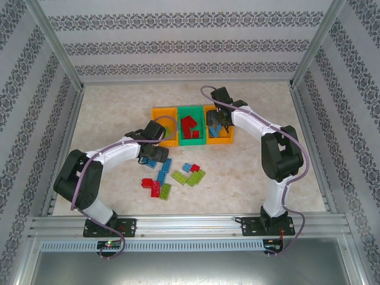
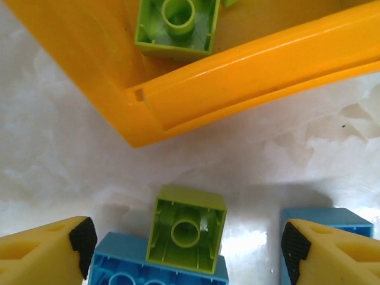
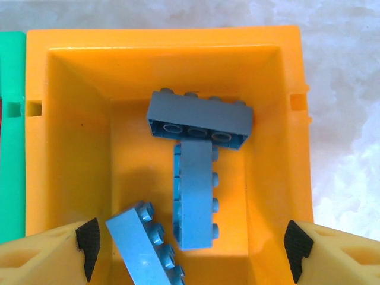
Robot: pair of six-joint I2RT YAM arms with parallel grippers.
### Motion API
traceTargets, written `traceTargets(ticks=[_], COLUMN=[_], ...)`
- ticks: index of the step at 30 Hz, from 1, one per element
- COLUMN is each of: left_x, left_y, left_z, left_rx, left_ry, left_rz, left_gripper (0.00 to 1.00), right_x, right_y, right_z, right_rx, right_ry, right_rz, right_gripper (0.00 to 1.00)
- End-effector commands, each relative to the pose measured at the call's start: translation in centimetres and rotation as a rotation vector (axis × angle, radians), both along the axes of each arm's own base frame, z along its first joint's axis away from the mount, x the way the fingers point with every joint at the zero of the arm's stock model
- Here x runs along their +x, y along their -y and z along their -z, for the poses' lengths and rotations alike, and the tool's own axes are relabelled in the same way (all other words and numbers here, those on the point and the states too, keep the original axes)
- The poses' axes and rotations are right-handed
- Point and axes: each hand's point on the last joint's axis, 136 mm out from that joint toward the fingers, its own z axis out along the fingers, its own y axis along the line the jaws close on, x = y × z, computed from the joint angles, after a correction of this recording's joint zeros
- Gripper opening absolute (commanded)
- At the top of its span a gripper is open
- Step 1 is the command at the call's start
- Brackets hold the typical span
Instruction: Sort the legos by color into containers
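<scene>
My left gripper (image 2: 187, 240) is open and low over the table, just in front of the left orange bin (image 2: 178, 101). Between its fingers an upside-down lime brick (image 2: 187, 228) lies partly on a blue brick (image 2: 119, 267); another blue brick (image 2: 323, 217) sits by the right finger. Lime bricks lie inside that bin. My right gripper (image 3: 193, 240) hangs open above the right orange bin (image 3: 77, 148), which holds three blue bricks (image 3: 196, 196). From above, the left gripper (image 1: 149, 151) and right gripper (image 1: 214, 126) flank the green bin (image 1: 191, 141), which holds red bricks (image 1: 190, 124).
Loose bricks lie scattered in front of the bins: blue (image 1: 163, 169), red (image 1: 151, 185) and lime (image 1: 196, 177). Patterned walls and a metal frame enclose the marble table (image 1: 267, 107). The green bin's edge (image 3: 9, 119) borders the right orange bin.
</scene>
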Motion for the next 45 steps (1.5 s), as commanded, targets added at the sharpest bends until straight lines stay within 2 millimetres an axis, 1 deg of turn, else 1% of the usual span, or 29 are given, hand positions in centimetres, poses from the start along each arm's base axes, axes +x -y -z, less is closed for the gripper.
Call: traceTargets(ticks=[1,5,6,9,13,20,24,28,30,32,35,38,40,42,45], left_x=[1.2,1.5,1.6,1.7,1.3,0.1,0.0,0.2,0.2,0.4,0.8,1.5,2.5,3.8,6.3], left_y=[0.1,0.1,0.2,0.3,0.2,-0.4,-0.4,-0.2,-0.2,-0.3,-0.1,0.5,0.9,1.3,1.9], left_z=[-0.2,0.2,0.4,0.8,1.1,1.3,1.0,0.4,-0.3,-1.6,-4.0,-6.6,-8.2,-9.4,-10.3], left_rx=[0.0,0.004,0.004,0.008,0.01,0.009,-0.001,-0.015,-0.019,-0.023,-0.047,-0.083,-0.099,-0.104,-0.111], left_ry=[0.021,0.014,0.01,-0.001,-0.019,-0.037,-0.033,-0.027,-0.022,-0.002,0.039,0.089,0.129,0.166,0.188], left_rz=[0.027,0.028,0.029,0.034,0.03,0.01,0.003,-0.007,-0.017,-0.03,-0.031,-0.028,-0.025,-0.019,-0.015], left_gripper=[0.8,0.8,0.78,0.7,0.52,0.4,0.31,0.26,0.26,0.26,0.26,0.27,0.27,0.28,0.29], right_x=[-0.3,-0.6,-0.6,-0.8,-0.9,-0.9,-1.1,-1.4,-1.6,-1.9,-2.4,-3.1,-3.8,-4.7,-6.7], right_y=[0.2,0.3,0.4,0.5,0.8,1.1,1.2,1.3,1.3,1.5,1.5,0.9,0.1,-0.9,-2.7], right_z=[-1.7,-1.9,-1.9,-2.2,-2.5,-2.8,-3.0,-3.3,-3.6,-3.8,-4.1,-4.3,-4.2,-4.0,-3.3], right_rx=[0.01,0.01,0.008,0.01,0.008,0.012,0.014,0.015,0.015,0.015,0.016,0.019,0.014,0.015,0.002], right_ry=[0.036,0.038,0.038,0.045,0.053,0.057,0.06,0.066,0.071,0.078,0.087,0.095,0.095,0.089,0.076], right_rz=[-0.012,-0.013,-0.013,-0.014,-0.009,-0.002,-0.003,0.0,-0.004,-0.006,-0.012,-0.037,-0.07,-0.116,-0.202], right_gripper=[0.85,0.85,0.85,0.85,0.86,0.86,0.86,0.86,0.86,0.86,0.86,0.86,0.86,0.86,0.86])
